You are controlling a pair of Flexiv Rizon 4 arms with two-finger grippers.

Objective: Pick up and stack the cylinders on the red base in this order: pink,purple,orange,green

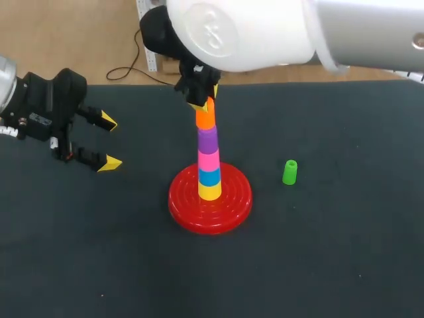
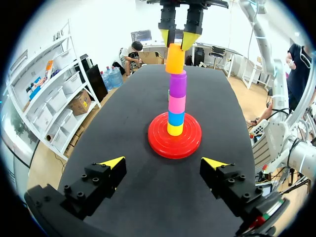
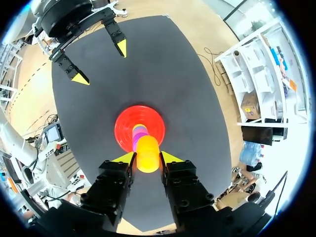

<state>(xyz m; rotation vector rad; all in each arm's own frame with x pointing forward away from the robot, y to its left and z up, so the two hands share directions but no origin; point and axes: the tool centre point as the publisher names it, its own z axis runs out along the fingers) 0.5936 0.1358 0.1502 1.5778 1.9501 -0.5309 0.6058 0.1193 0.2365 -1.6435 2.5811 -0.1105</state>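
Orange was the colour at the top of the stack: the orange cylinder stood upright on the purple cylinder, with both yellow tips of our right gripper pressed to its sides from above, so the fingers were narrowly closed on it. Below the purple came a pink cylinder, then a blue cylinder and a yellow cylinder, all rising from the middle of the red base. In the left wrist view the orange piece looked a touch off the purple one's line, and we could not tell whether it was fully seated. The green cylinder stood alone on the dark table, upright with its long axis vertical, at about three o'clock from the base in the head view and well apart from it. Our left gripper hung at about ten o'clock from the base, fingers spread wide with nothing between them, the whole stack lying between it and the green piece. We judged that the right arm was the nearer one for the green cylinder: once the orange was let go, its fingers would need to travel out toward three o'clock and come down over the green top, closing across its round sides.
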